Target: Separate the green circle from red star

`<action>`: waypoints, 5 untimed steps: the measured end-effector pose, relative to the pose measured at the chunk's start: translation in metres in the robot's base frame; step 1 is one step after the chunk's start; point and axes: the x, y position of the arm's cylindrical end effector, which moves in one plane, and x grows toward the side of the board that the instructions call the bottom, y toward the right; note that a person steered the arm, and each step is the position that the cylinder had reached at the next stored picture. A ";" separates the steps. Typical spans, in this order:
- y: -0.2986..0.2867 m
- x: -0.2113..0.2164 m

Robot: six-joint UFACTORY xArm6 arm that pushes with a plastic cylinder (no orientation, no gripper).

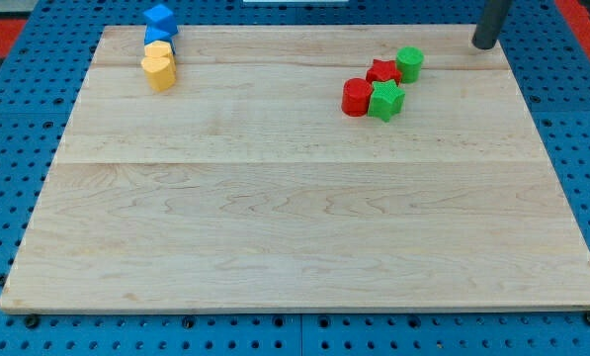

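The green circle (410, 63) stands near the board's top right, touching the red star (382, 71) on its lower left. A red circle (357, 97) and a green star (385, 100) sit just below the red star, all four in one tight cluster. My tip (484, 44) rests on the board's top right corner area, to the right of and slightly above the green circle, apart from it.
At the top left, a blue block (160, 17) and another blue block (159, 37) stand by a yellow block (158, 50) and a yellow heart-like block (159, 70). The wooden board (295, 218) lies on a blue pegboard table.
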 end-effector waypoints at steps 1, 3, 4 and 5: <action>-0.050 0.007; -0.013 0.036; -0.091 0.036; -0.170 0.033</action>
